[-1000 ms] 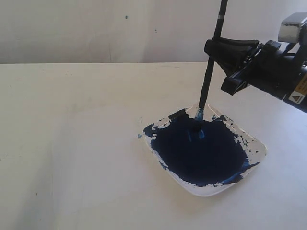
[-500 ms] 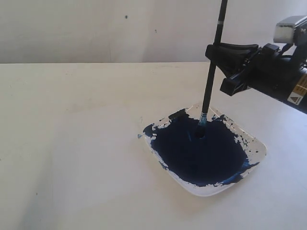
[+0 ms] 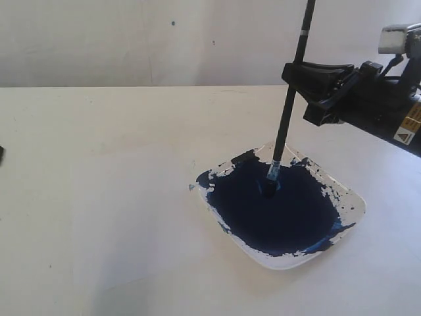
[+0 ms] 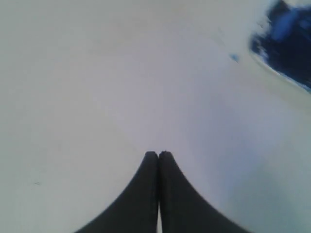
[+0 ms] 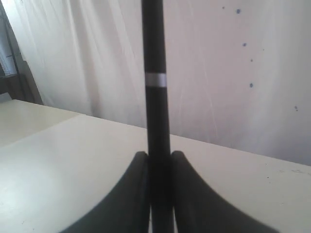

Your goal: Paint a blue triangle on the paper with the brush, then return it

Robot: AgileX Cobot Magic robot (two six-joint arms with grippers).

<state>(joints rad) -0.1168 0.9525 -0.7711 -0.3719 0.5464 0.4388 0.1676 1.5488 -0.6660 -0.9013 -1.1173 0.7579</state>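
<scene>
Currently right gripper (image 5: 158, 156) clamps one brush (image 3: 284, 122) in one dish (image 3: 354, 199); left gripper (image 4: 158, 155) closed

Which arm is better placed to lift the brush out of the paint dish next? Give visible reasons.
Right. The right gripper is shut on the brush handle, with the bristles dipped in the blue paint in the dish. The left gripper is shut and empty over the table.

dish (image 3: 284, 262): on table (image 3: 99, 197) | paint pool (image 3: 279, 220): dark blue, inside dish (rim splattered)
</scene>
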